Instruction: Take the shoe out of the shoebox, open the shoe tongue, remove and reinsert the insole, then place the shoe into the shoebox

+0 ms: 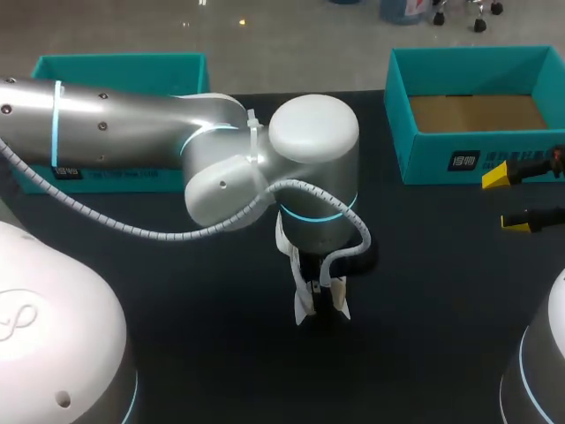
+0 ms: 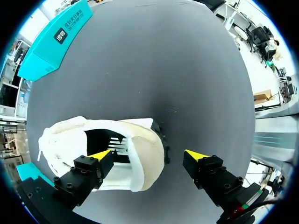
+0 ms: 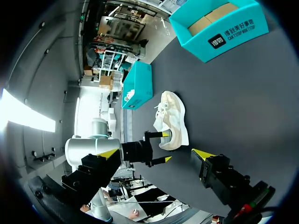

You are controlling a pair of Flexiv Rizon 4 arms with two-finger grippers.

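Shoe of white fabric [image 2: 140, 154] sits mid-table, outside the teal cardboard shoebox [image 1: 424, 150] at far right. Our left gripper [image 2: 149, 154] hangs over its heel, spread wide, one finger [image 2: 88, 170] inside the opening. Our right gripper [image 3: 155, 153], also wide, hovers near the shoebox.

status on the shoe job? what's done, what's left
Done: shoe is out of the shoebox, lying on the table. In hand: left gripper open, straddling the heel, one finger inside the opening; right gripper open, off to the side. Left: putting the shoe back; the box is empty. Insole progress can't be told.
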